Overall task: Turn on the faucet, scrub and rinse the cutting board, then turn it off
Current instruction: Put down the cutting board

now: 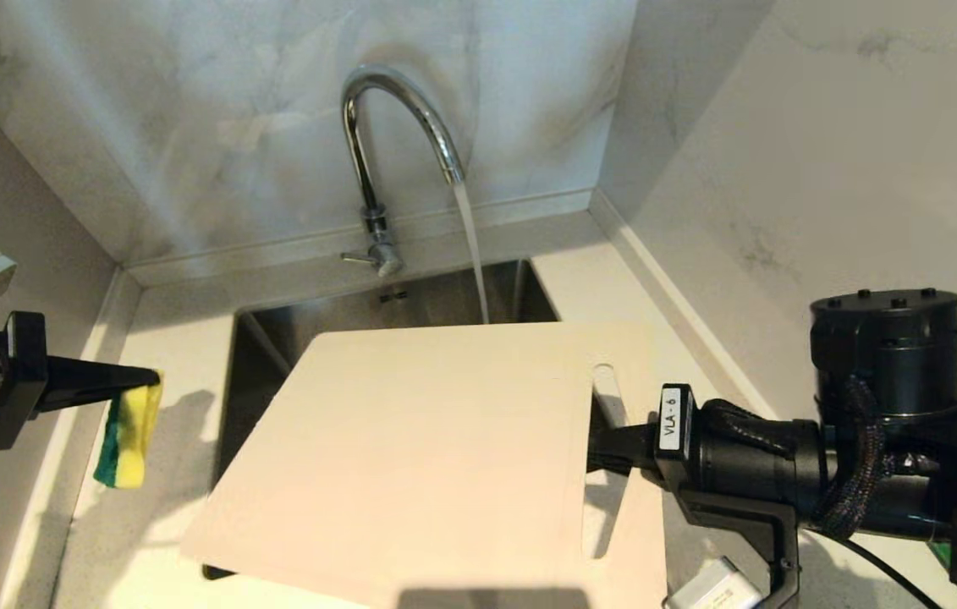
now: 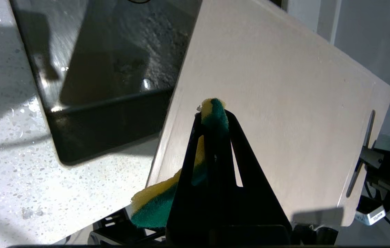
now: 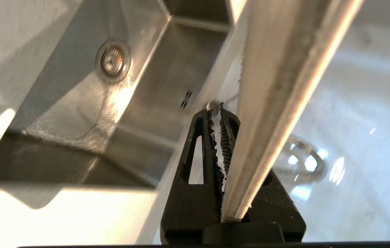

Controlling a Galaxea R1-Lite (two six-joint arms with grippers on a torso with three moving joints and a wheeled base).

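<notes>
Clamping the cutting board (image 1: 436,457) by its handle end, the right tool (image 1: 601,448) has its fingers pressed together on the thin plastic, just beside the long handle slot; in the right wrist view the board's edge (image 3: 277,103) runs out from between the ribbed pads (image 3: 227,137), the tool itself (image 3: 217,113) closed tight on it. From that tool the board stretches away toward the robot's left, held up off the worktop (image 1: 156,524) and tilted, covering most of the sink (image 1: 444,300) below it. Beyond the board's far edge, water (image 1: 471,254) runs in a steady stream from the faucet (image 1: 398,110) down behind the board into the sink; the faucet's thin side lever (image 1: 357,257) sticks out at its base.

The left tool (image 1: 144,381) hangs well off the board's left edge, over the worktop beside the sink, its fingers squeezed together on a green-and-yellow sponge (image 1: 129,436) that dangles below them. In the left wrist view the sponge (image 2: 160,203) bulges out at the tips and on the left side of the closed tool (image 2: 213,115), with the board (image 2: 284,113) lying ahead of it and not touching it, and the dark sink basin (image 2: 112,69) off to one side.
</notes>
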